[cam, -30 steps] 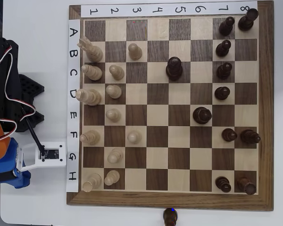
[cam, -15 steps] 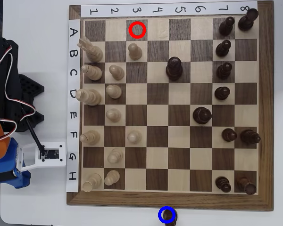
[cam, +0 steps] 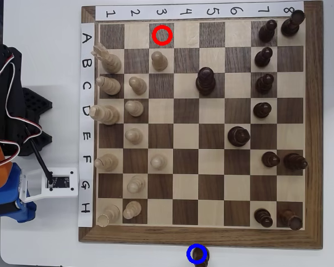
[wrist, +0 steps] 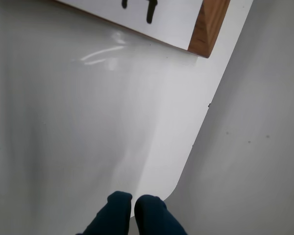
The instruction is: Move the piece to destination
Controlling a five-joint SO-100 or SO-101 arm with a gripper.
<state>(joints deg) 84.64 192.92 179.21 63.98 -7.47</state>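
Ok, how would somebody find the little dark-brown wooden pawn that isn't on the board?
In the overhead view, find the big wooden chessboard and go to the middle of its bottom edge. Just below the frame, on the white table, sits the small dark-brown round-headed pawn. It is the only piece off the board, and a thin blue ring circles it.

top strip (cam: 197, 10): 1–8 | left strip (cam: 87, 122): A–H

pawn (cam: 199, 255) in ring (cam: 196, 253), below board (cam: 200, 238)
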